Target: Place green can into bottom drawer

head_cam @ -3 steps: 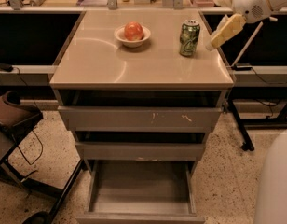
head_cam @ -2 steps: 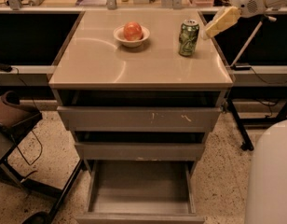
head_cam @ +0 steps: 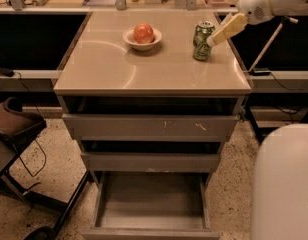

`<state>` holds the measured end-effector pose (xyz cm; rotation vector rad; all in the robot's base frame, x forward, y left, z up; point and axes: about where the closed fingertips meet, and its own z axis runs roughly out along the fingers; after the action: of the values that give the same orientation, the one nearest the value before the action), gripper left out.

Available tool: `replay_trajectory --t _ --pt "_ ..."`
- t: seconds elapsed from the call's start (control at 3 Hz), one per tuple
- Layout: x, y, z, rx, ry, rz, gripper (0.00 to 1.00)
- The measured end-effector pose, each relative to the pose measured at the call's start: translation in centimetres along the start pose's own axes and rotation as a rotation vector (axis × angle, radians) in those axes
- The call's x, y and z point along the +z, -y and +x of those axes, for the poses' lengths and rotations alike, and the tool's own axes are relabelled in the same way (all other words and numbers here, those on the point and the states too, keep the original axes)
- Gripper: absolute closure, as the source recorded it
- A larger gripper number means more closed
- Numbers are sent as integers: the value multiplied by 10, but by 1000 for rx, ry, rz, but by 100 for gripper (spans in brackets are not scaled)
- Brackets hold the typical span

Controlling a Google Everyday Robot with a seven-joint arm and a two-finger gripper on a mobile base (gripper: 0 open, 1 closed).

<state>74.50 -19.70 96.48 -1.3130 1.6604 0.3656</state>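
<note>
The green can (head_cam: 202,41) stands upright on the cabinet top (head_cam: 144,69), near its right edge. My gripper (head_cam: 218,20) reaches in from the upper right, with the arm above it. It is open; the tip of its near pale finger (head_cam: 226,28) is at the can's right side, and the other finger shows farther back. The can is not lifted. The bottom drawer (head_cam: 151,201) is pulled out at the foot of the cabinet, and its flat grey floor is bare.
A white bowl with a red apple (head_cam: 142,35) sits left of the can. The scratched top drawer front (head_cam: 151,127) and the middle drawer (head_cam: 151,161) stick out slightly. A dark chair (head_cam: 16,126) stands at the left and a white robot body (head_cam: 284,184) at the lower right.
My gripper has moved left and slightly down to the can's right side. The can, bowl and drawers have not moved.
</note>
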Motion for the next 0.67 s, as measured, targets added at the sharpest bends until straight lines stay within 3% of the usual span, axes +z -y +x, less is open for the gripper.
replay_trajectory --t 0.67 --pt "59 19 17 46 84 -7 0"
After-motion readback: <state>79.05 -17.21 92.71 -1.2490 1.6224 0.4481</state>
